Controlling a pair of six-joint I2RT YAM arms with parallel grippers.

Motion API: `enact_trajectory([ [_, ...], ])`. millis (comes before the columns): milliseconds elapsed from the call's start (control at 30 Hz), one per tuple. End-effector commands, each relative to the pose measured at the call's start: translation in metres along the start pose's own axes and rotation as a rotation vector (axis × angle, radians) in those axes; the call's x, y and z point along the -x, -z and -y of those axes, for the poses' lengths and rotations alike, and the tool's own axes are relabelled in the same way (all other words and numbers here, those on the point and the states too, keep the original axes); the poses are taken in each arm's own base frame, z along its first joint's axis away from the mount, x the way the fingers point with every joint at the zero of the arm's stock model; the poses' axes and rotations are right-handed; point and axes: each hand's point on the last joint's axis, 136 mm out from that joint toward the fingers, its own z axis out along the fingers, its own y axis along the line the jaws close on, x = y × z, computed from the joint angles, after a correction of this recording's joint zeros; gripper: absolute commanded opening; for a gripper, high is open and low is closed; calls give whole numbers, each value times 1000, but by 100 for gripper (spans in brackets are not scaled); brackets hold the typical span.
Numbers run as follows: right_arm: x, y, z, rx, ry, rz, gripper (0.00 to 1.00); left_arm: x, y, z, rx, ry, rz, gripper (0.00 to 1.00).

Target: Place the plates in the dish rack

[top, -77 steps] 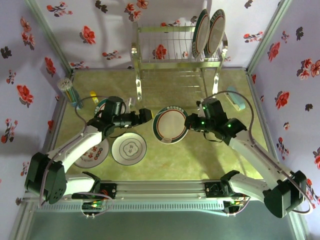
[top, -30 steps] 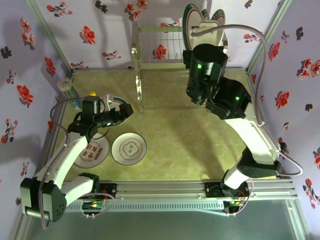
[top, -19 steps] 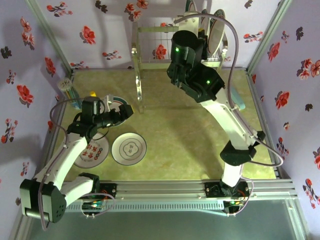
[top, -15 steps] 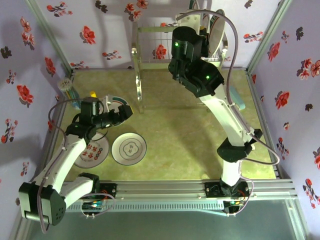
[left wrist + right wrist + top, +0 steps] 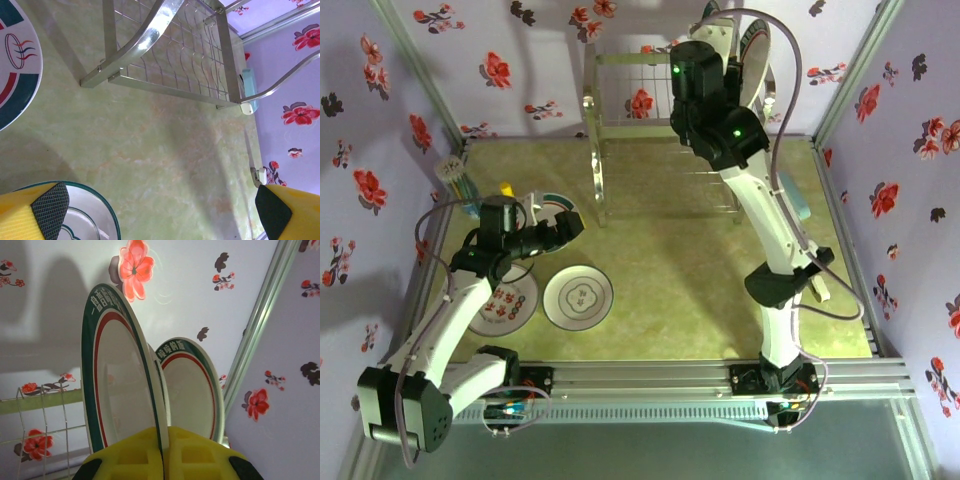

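Your right pincer [image 5: 162,450] grips a green-rimmed plate [image 5: 120,385] at 1 o'clock, above the dish rack [image 5: 645,122]. Keep it upright, lower slowly beside the standing plate [image 5: 192,390]. Your left pincer [image 5: 570,225] is wide.

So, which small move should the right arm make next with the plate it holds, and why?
Probably lower it straight down. The right gripper is shut on an upright white round plate with green-and-red bands, over the shiny metal wire dish rack, beside a second banded plate standing there.
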Motion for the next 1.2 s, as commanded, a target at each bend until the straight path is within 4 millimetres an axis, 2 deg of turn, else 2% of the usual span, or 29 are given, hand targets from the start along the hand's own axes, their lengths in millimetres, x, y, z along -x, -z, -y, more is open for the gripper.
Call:
enact_trajectory([
  [0, 6, -4, -4, 32, -89, 11, 0, 0, -1, -6, 17, -17, -7, 100],
  [467, -18, -31, -26, 39, -94, -20, 0, 3, -7, -13, 36, -20, -21, 100],
  [767, -27, -42, -26, 5, -90, -31, 0, 2, -11, -18, 43, -17, -31, 100],
  [1167, -42, -54, -36, -4, -64, -52, 0, 3, -14, -22, 47, -16, -37, 100],
])
